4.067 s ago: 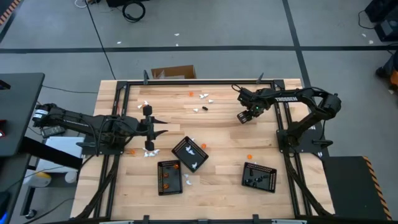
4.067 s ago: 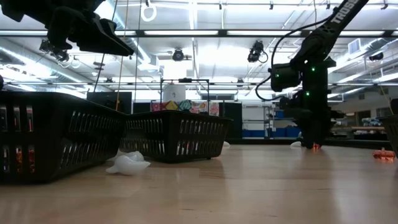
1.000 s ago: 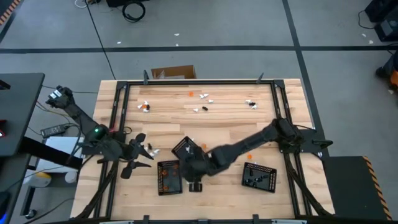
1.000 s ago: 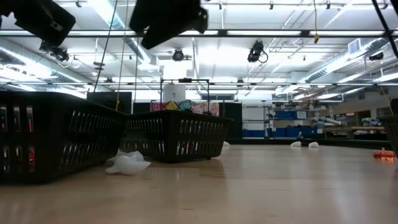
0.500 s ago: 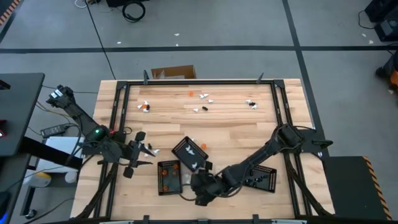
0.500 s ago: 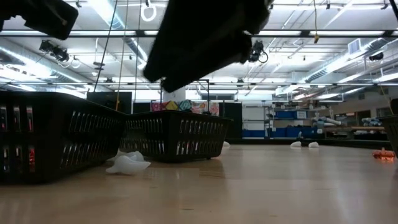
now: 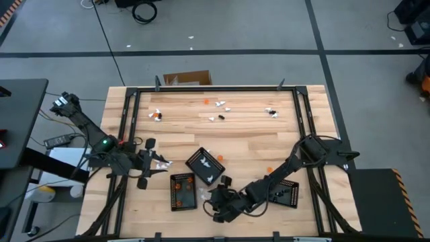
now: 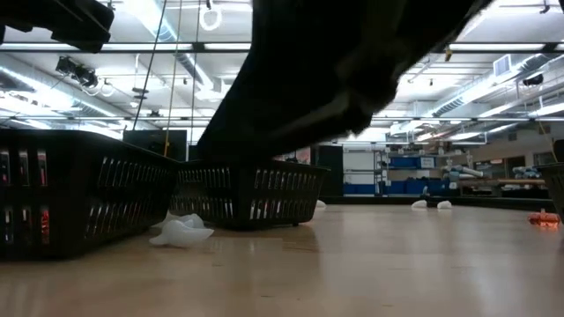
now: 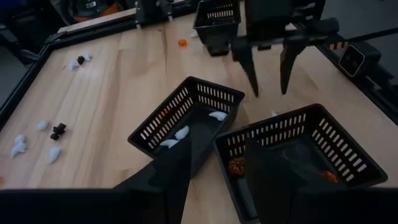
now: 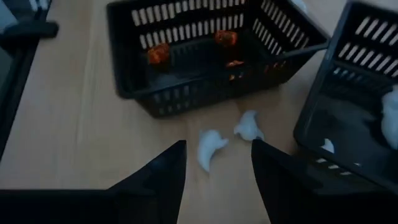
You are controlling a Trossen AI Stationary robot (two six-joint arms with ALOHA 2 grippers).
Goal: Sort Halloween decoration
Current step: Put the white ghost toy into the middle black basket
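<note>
A: Two white ghost pieces (image 10: 211, 147) lie loose on the surface (image 7: 242, 138), just beside the tray of orange pieces (image 10: 186, 56) and between it and the tray holding white pieces (image 10: 354, 124). The right end effector (image 10: 214, 163) hangs over them, fingers apart, nothing between them.

B: So what's sorted already?

A: A few orange pumpkins (image 10: 158, 53) sit in their tray, several white pieces (image 9: 181, 132) in theirs, and the third tray (image 7: 281, 190), on the right side, seems to hold black ones, though they're too small to be sure.

B: And what's left?

A: Plenty, I'd judge. A scatter of white, black and orange pieces (image 7: 218, 107) lies along the far side of the surface, well apart from the trays, plus one orange piece (image 7: 269, 170) near the right arm.

B: The left arm?

A: The left end effector (image 9: 214, 158) waits by the left edge, facing the trays, fingers parted and empty.
</note>
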